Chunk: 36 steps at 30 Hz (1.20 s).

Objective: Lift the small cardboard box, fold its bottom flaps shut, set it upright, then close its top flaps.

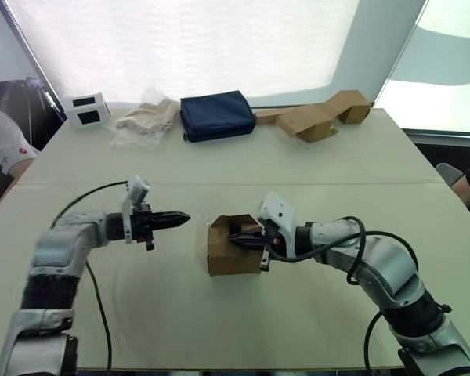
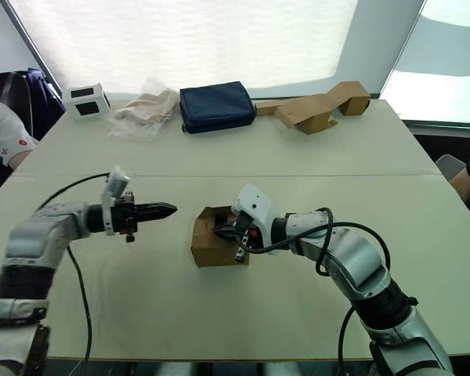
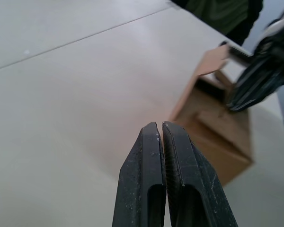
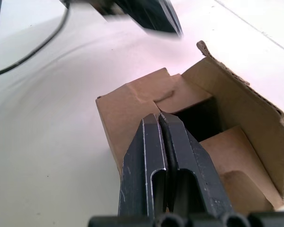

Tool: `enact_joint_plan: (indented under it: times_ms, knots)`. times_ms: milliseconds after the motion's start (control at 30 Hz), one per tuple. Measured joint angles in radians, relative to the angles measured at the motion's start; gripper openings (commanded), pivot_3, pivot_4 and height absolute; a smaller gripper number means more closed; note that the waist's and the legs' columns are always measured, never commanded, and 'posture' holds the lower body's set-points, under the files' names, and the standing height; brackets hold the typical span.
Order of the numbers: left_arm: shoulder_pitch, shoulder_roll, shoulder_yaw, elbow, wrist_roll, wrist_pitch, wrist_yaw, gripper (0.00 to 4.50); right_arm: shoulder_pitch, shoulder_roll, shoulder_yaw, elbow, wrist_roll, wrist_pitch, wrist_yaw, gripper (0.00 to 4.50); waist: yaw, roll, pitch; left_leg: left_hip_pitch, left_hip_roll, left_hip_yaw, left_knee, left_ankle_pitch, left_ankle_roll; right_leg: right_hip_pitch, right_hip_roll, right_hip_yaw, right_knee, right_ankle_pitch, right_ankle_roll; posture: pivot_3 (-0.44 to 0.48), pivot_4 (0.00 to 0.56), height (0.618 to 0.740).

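So the small cardboard box [image 1: 233, 249] is sitting upright around the middle of the pale table [image 1: 298, 164], with its top flaps [image 4: 180, 99] only partly folded in, and you can see a dark gap down into the carton between them. One flap is standing up on the far side. The right gripper [image 1: 236, 236] is reaching in over the top of the box, its two black fingers pressed together with nothing between them, tips resting right at the edge of a folded-down flap. The left gripper [image 1: 183, 218] is hovering just beside the box on the robot's left, pointing at it but not touching, fingers also squeezed tight on nothing.

Along the far edge of the table there's a white box with dark windows [image 1: 89, 110], a crumpled plastic bag [image 1: 145, 119], a navy pouch [image 1: 217, 114] and some bigger tan cardboard pieces [image 1: 321, 117]. A person's white sleeve [image 1: 6, 145] is poking in at the left side
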Motion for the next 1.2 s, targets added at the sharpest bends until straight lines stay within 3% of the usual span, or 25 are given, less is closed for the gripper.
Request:
enact_joint_plan:
  times_ms: [200, 700, 833, 967, 1100, 1200]
  knots:
    - [0.086, -0.042, -0.024, -0.182, -0.098, 0.105, 0.109, 0.12, 0.006, 0.000, 0.001, 0.037, -0.014, -0.035, 0.022, 0.00, -0.003, 0.000, 0.000, 0.001, -0.002, 0.001, 0.000, 0.000, 0.000, 0.001, -0.002, -0.001, -0.001, 0.000, 0.000, 0.000, 0.150, 0.740]
    - [0.116, -0.053, -0.154, -0.177, -0.080, 0.037, 0.144, 0.12, 0.011, 0.010, -0.007, 0.032, -0.017, -0.051, 0.047, 0.00, -0.003, 0.000, 0.000, 0.001, -0.002, 0.001, 0.000, 0.000, 0.000, 0.000, -0.001, -0.001, -0.001, 0.000, 0.000, 0.000, 0.150, 0.740]
    - [0.115, -0.050, -0.163, -0.158, -0.073, 0.024, 0.143, 0.12, -0.019, 0.028, -0.144, -0.006, 0.132, -0.028, 0.085, 0.00, -0.003, 0.000, 0.000, 0.001, -0.002, 0.001, 0.000, 0.000, 0.000, 0.001, -0.001, -0.001, -0.001, 0.000, 0.000, 0.000, 0.150, 0.740]
    - [0.111, -0.048, -0.177, -0.150, -0.072, 0.011, 0.140, 0.12, -0.115, 0.079, -0.266, 0.046, 0.172, -0.016, -0.003, 0.00, -0.004, 0.000, 0.000, 0.001, -0.002, 0.001, -0.001, 0.000, 0.000, 0.001, -0.001, -0.001, -0.001, 0.000, 0.000, 0.000, 0.150, 0.740]
    - [0.109, -0.048, -0.182, -0.145, -0.072, 0.003, 0.141, 0.12, -0.130, 0.062, -0.220, 0.140, 0.035, -0.036, -0.108, 0.00, -0.002, 0.000, 0.000, 0.000, -0.002, 0.001, -0.001, 0.000, 0.000, 0.000, -0.002, -0.001, -0.001, 0.000, 0.000, 0.000, 0.150, 0.740]
    - [0.109, -0.048, -0.182, -0.143, -0.071, -0.001, 0.143, 0.12, -0.105, 0.010, -0.144, 0.151, -0.026, -0.034, -0.100, 0.00, -0.002, 0.000, 0.000, 0.000, -0.003, 0.002, -0.001, 0.000, 0.000, 0.000, -0.002, -0.001, -0.001, 0.000, 0.000, 0.000, 0.150, 0.740]
